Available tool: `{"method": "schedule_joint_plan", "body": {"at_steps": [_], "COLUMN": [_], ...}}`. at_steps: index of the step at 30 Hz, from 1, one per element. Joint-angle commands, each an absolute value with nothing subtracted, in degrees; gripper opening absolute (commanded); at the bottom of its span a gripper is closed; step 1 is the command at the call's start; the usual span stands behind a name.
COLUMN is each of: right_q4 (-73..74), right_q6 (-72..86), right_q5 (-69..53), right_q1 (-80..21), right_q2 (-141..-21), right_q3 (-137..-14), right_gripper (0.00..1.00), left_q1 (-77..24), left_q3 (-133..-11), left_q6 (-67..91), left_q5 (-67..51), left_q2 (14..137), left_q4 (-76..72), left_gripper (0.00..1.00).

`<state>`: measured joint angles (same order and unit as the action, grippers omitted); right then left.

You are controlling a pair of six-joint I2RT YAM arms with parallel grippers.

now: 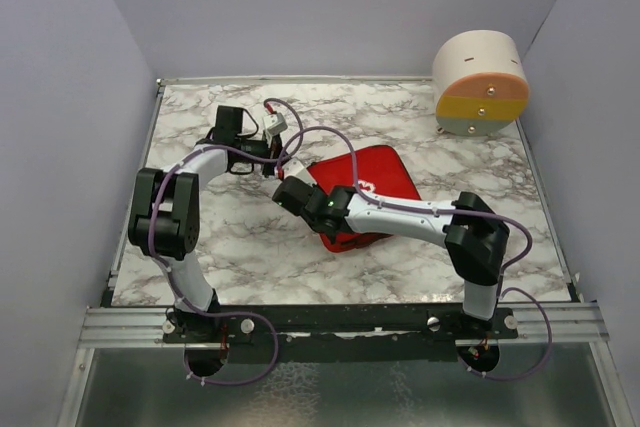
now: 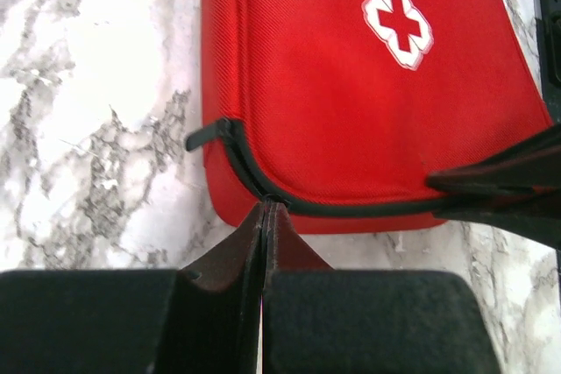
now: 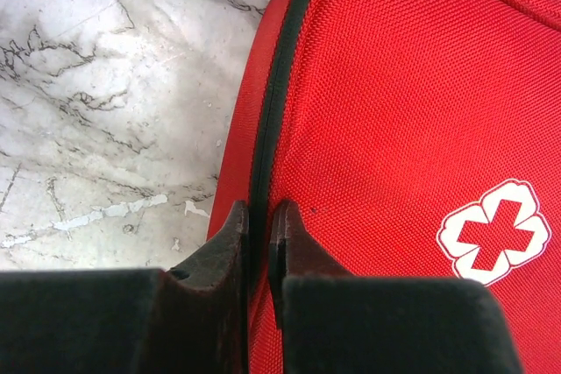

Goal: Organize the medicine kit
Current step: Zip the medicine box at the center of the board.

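Right jaws pinch the zipper [image 3: 266, 120] of the medicine kit [image 1: 385, 179]; left jaws pressed together, touching that zipper. Kit slants lower-left to upper-right, mid-desk [image 1: 230, 247], room all around.

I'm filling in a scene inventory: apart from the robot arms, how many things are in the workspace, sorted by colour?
Red, medicine kit: 1
Cream with orange, yellow and grey bands, round drawer container: 1
Total: 2
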<state>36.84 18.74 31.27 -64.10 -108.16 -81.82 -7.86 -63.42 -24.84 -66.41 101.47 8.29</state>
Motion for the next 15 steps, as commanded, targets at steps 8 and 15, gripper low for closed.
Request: {"method": "schedule_joint_plan", "body": {"at_steps": [8,15], "right_q4": [42.0,37.6], "right_q6": [13.8,10.0], "right_q5": [24.7,22.3], "right_q1": [-67.4,-67.8], "right_q2": [-112.2,-114.5], "right_q3": [-78.7,-80.7], "right_gripper": [0.01,0.01], "left_q1": [-7.6,-9.5], "left_q3": [-76.5,-79.7], "left_q6": [-25.6,-22.9], "left_q5": [-67.4,-65.6], "left_q2": [112.4,116.3], "left_q4": [4.5,0.7], "left_gripper": [0.0,0.0]}}
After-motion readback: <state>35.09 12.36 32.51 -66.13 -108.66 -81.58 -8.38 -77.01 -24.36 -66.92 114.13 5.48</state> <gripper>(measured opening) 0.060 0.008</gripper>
